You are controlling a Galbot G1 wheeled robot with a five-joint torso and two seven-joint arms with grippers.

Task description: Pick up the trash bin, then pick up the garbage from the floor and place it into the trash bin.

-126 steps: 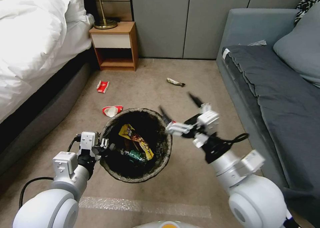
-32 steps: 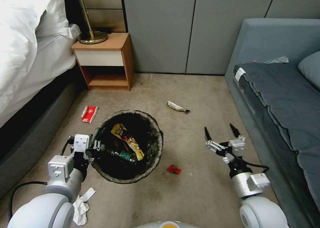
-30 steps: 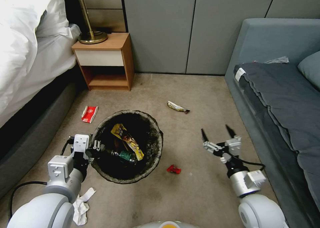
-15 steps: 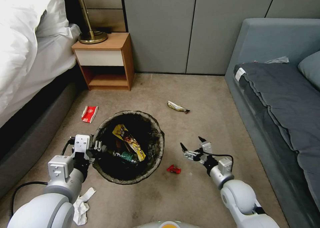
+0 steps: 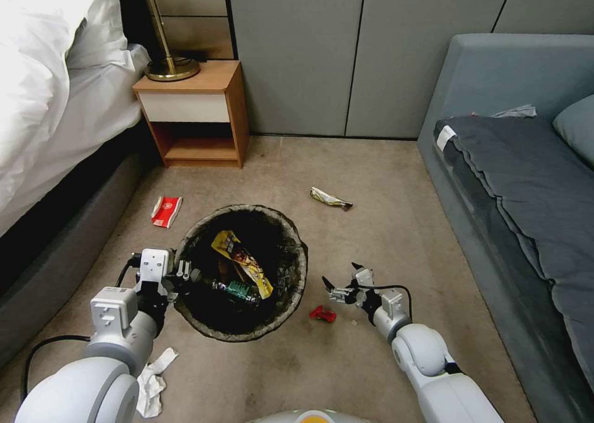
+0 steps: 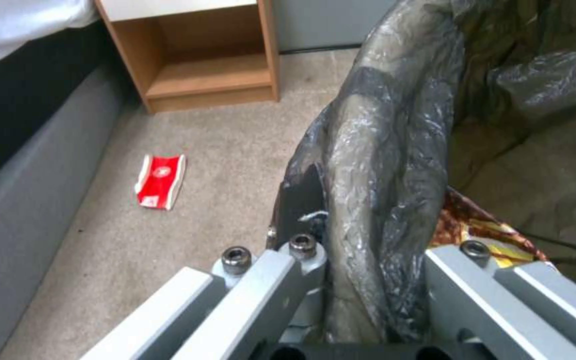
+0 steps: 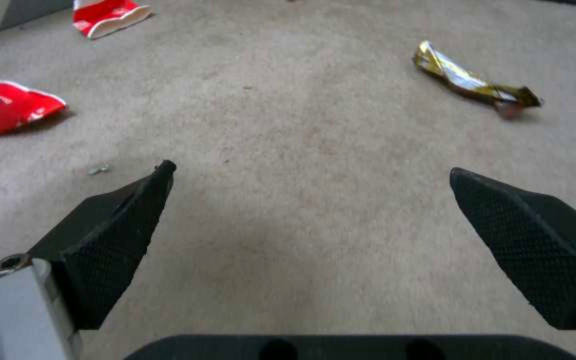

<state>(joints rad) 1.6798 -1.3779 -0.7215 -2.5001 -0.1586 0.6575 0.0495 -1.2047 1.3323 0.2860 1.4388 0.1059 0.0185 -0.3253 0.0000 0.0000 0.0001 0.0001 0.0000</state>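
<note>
left gripper is clamped on the near-left rim of the trash bin; in the left wrist view one finger sits outside the rim and the other inside, with the dark bag liner folded over the rim between them. the bin is lined in brownish-black plastic and holds a yellow snack wrapper and a clear bottle with a green label.

right gripper is low over the carpet just right of the bin, fingers spread wide apart and holding nothing (black textured fingertips frame bare carpet in the right wrist view). a small red scrap lies on the carpet just beside and below this gripper.

other garbage on the floor: a gold wrapper beyond the bin toward the wall, a red-and-white packet to the bin's left near the bed, and crumpled white paper close to the left arm.

a wooden nightstand stands against the wall; a grey sofa runs along the right.
</note>
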